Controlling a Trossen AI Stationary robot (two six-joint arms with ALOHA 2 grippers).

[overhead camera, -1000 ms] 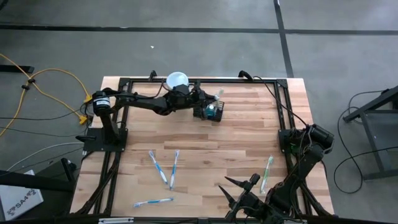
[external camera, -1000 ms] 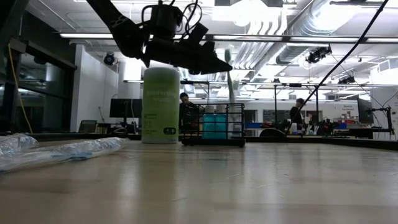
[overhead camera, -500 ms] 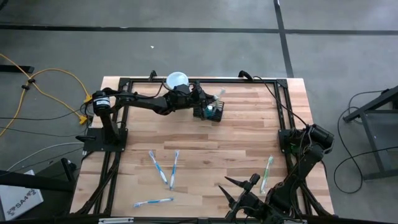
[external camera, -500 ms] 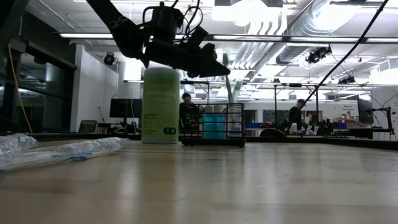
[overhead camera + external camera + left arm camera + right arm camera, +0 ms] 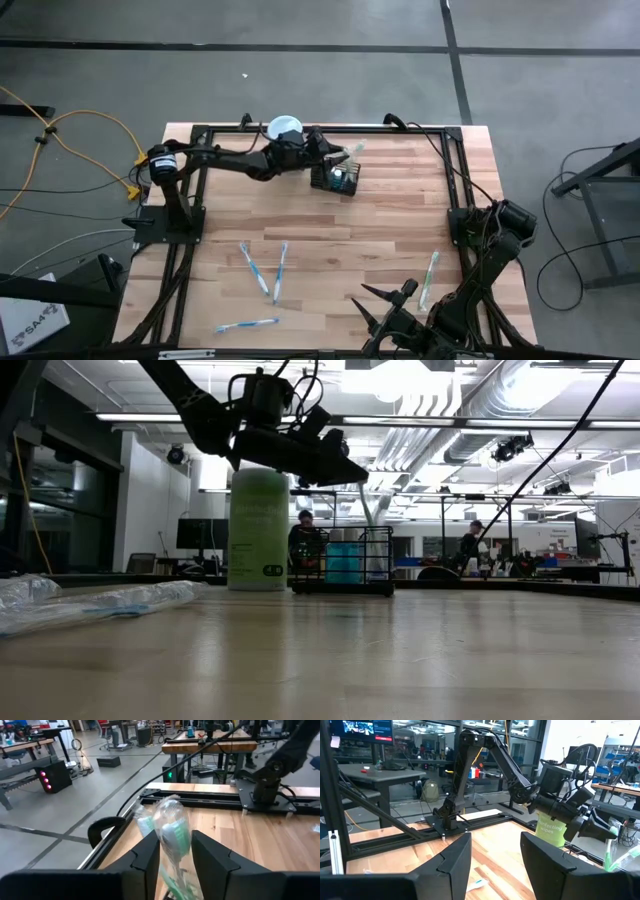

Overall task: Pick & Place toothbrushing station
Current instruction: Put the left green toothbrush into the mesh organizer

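Wooden table (image 5: 330,230) — the toothbrushing station (image 5: 336,178) sits near its far edge, the left gripper (image 5: 322,152) above it, fingers parted around a wrapped toothbrush (image 5: 172,832). Right gripper (image 5: 492,857) waits open at the near edge.

Black mesh caddy (image 5: 338,178), upright, table's far edge

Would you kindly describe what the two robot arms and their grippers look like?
Both arms are dark, jointed links with black cables along them. The left arm has a silver fitting near its base. Each gripper, left and right, has two flat, angular black fingers.
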